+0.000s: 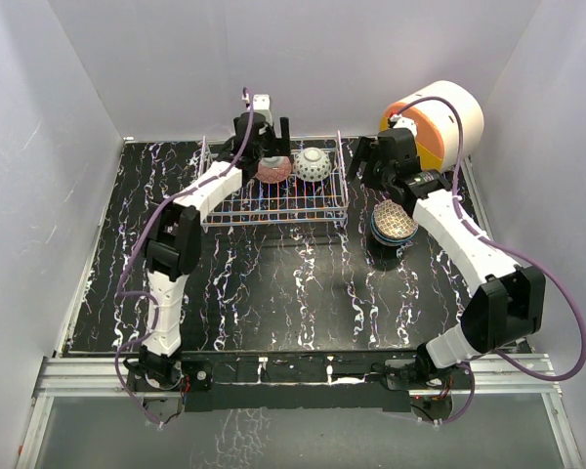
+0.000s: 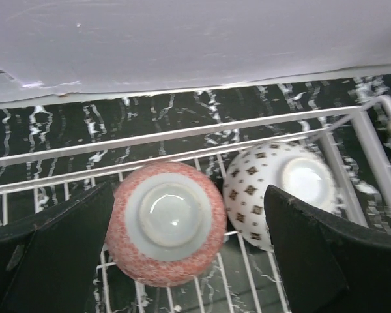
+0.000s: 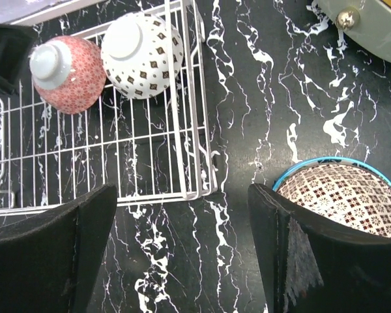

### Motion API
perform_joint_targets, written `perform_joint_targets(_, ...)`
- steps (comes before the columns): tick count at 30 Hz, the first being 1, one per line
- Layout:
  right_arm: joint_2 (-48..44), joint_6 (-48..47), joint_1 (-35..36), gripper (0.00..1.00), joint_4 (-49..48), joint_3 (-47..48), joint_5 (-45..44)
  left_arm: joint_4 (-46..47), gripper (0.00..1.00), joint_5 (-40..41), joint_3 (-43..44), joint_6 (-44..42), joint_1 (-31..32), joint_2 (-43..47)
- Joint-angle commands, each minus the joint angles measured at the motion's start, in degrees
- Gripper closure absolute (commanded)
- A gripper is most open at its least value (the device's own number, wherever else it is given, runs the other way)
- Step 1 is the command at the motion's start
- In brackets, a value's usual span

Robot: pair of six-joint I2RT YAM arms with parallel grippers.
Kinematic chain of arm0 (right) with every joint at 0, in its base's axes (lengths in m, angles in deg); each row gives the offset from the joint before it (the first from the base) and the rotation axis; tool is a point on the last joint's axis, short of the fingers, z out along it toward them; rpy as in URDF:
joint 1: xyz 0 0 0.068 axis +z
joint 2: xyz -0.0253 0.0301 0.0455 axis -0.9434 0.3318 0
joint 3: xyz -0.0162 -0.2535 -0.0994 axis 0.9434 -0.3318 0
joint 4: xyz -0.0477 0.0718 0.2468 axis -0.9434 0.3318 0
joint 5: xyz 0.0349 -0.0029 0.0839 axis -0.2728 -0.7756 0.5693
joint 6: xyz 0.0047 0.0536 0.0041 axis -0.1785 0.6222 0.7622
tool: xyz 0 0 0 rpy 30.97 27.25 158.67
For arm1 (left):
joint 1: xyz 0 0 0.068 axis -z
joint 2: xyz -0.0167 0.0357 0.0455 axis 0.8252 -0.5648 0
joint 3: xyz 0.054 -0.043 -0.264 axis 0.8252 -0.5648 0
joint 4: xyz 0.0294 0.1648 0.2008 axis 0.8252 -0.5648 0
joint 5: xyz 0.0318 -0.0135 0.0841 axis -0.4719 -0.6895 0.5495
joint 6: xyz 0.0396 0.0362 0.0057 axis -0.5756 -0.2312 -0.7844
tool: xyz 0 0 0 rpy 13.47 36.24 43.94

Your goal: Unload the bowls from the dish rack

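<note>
The wire dish rack (image 1: pixel 273 219) holds two bowls lying upside down, a pink-red bowl (image 1: pixel 272 170) and a grey-white dotted bowl (image 1: pixel 313 163). My left gripper (image 1: pixel 268 149) is open at the rack's back. In the left wrist view its gripper (image 2: pixel 189 197) straddles the pink-red bowl (image 2: pixel 166 225), foot ring facing the camera, with the dotted bowl (image 2: pixel 247 189) just right. A stack of bowls (image 1: pixel 394 223) stands on the table right of the rack. My right gripper (image 1: pixel 373 172) is open and empty over the table (image 3: pixel 182 195), between the rack's corner (image 3: pixel 189 130) and the stack (image 3: pixel 345 192).
A big white cylinder with an orange-yellow face (image 1: pixel 436 121) lies at the back right, behind the right arm. White walls enclose the black marbled table (image 1: pixel 273 283) at back and sides. The rack's left half shows only bare wire.
</note>
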Motion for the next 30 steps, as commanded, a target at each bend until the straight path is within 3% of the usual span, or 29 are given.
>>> perform_joint_targets(1, -2.6, -1.6, -0.6, 0.16, -6.1, -0.8, 0.7, -5.1, 0.03, 9.5, 4.5, -9.4, 2.4, -3.0)
perform_joint_targets(11, -2.8, -2.9, -3.1, 0.17, -10.4, -4.4, 7.7, -3.9, 0.03, 10.4, 5.3, -10.7, 3.2, -6.4)
perform_joint_targets(17, -2.2, -2.2, -5.8, 0.18, -11.3, -6.5, 11.7, -1.9, 0.22, 10.8, 3.4, -10.1, 3.2, -6.4)
perform_joint_targets(23, -0.9, -0.9, -8.1, 0.18, -12.6, -8.0, 17.1, -2.3, 0.28, 10.8, 4.0, -10.2, 3.2, -7.7)
perform_joint_targets(30, -0.5, -0.5, -8.7, 0.19, -13.3, -8.1, 18.6, -2.7, 0.48, 10.3, 3.8, -9.3, 2.8, -8.0)
